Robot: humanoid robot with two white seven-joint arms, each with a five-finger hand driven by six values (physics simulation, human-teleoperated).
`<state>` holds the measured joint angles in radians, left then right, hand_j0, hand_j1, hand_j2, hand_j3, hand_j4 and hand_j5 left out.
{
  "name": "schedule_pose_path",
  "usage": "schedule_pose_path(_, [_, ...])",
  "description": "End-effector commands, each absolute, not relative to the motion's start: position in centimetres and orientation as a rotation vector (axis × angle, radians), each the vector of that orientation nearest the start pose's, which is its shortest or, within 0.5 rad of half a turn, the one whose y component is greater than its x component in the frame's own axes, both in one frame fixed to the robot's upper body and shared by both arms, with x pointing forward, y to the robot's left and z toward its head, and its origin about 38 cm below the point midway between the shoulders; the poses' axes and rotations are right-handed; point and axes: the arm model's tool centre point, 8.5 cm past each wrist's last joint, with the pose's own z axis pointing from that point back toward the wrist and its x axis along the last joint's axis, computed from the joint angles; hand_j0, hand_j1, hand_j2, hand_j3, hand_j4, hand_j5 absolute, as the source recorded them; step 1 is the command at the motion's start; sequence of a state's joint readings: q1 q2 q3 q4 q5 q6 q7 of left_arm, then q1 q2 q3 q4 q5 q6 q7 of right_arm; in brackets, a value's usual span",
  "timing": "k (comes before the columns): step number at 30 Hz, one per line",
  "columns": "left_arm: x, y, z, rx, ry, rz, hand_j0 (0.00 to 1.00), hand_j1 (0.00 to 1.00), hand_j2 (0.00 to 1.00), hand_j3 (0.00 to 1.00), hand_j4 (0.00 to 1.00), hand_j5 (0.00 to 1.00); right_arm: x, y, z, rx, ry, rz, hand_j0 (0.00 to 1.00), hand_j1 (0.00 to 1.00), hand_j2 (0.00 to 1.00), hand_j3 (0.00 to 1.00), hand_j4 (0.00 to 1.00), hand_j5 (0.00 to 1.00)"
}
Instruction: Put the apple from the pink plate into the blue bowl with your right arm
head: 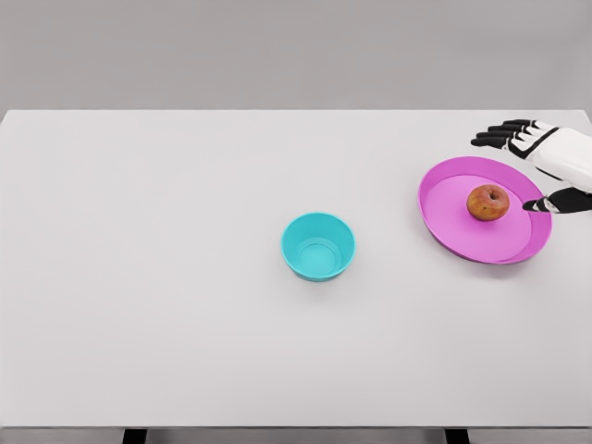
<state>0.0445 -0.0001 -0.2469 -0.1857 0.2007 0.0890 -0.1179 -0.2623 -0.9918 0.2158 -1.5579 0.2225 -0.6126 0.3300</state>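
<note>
Head view: 1 round, reddish-brown apple sits on the glossy, shallow pink plate, right of the smooth, round blue bowl on the matte white table. The right hand hovers beside the plate's far right rim, fingers spread, holding nothing.

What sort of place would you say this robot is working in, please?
Probably a bare simulated test bench, not a real room: a plain white table against a blank grey backdrop, holding only a blue bowl and a pink plate with an apple.
</note>
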Motion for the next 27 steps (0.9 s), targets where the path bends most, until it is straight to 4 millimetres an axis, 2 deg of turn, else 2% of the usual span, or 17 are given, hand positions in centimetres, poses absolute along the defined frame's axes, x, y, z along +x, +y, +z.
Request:
schedule_pose_path(1, [2.4, 24.6, -26.4, -0.071, -0.041, -0.051, 1.0, 1.0, 1.0, 1.0, 1.0, 1.0, 38.3, -40.0, 24.6, -0.53, -1.61, 1.706, 1.0, 1.0, 1.0, 1.0, 1.0, 1.0])
schedule_pose_path(5, [2.4, 24.6, -26.4, -0.071, -0.043, -0.051, 1.0, 1.0, 1.0, 1.0, 1.0, 1.0, 38.4, -40.8, 25.1, -0.55, -1.61, 1.686, 1.0, 1.0, 1.0, 1.0, 1.0, 1.0])
schedule_pose_path(7, [2.4, 24.6, -26.4, -0.071, -0.043, -0.051, 1.0, 1.0, 1.0, 1.0, 1.0, 1.0, 38.8, -42.7, 24.5, -0.574, -1.563, 1.642, 1.0, 1.0, 1.0, 1.0, 1.0, 1.0])
schedule_pose_path(9, [2.4, 24.6, -26.4, -0.071, -0.041, -0.051, 1.0, 1.0, 1.0, 1.0, 1.0, 1.0, 39.1, -44.6, 22.8, -0.577, -1.5, 1.593, 1.0, 1.0, 1.0, 1.0, 1.0, 1.0])
schedule_pose_path(10, [2.4, 24.6, -26.4, -0.071, -0.043, -0.051, 1.0, 1.0, 1.0, 1.0, 1.0, 1.0, 39.2, -44.8, 22.7, -0.576, -1.488, 1.593, 1.0, 1.0, 1.0, 1.0, 1.0, 1.0])
schedule_pose_path(13, [2.4, 24.6, -26.4, -0.071, -0.043, -0.051, 1.0, 1.0, 1.0, 1.0, 1.0, 1.0, 39.7, -44.4, 22.8, -0.485, -1.328, 1.731, 1.0, 1.0, 1.0, 1.0, 1.0, 1.0])
schedule_pose_path(17, [2.4, 24.6, -26.4, -0.071, -0.043, -0.051, 1.0, 1.0, 1.0, 1.0, 1.0, 1.0, 40.8, -44.6, 22.9, -0.477, -1.322, 1.71, 1.0, 1.0, 1.0, 1.0, 1.0, 1.0])
schedule_pose_path(19, [2.4, 24.6, -26.4, -0.071, -0.043, -0.051, 1.0, 1.0, 1.0, 1.0, 1.0, 1.0, 41.9, -44.8, 21.9, -0.454, -1.289, 1.699, 1.0, 1.0, 1.0, 1.0, 1.0, 1.0])
schedule_pose_path(22, [2.4, 24.6, -26.4, -0.071, -0.043, -0.051, 1.0, 1.0, 1.0, 1.0, 1.0, 1.0, 44.3, -43.7, 19.9, -0.396, -1.259, 1.679, 1.0, 1.0, 1.0, 1.0, 1.0, 1.0])
schedule_pose_path(23, [2.4, 24.6, -26.4, -0.071, -0.043, -0.051, 1.0, 1.0, 1.0, 1.0, 1.0, 1.0, 44.4, -43.6, 19.5, -0.386, -1.25, 1.678, 1.0, 1.0, 1.0, 1.0, 1.0, 1.0])
schedule_pose_path(27, [2.4, 24.6, -26.4, -0.071, -0.043, -0.051, 1.0, 1.0, 1.0, 1.0, 1.0, 1.0, 45.5, -42.9, 19.3, -0.377, -1.262, 1.663, 1.0, 1.0, 1.0, 1.0, 1.0, 1.0])
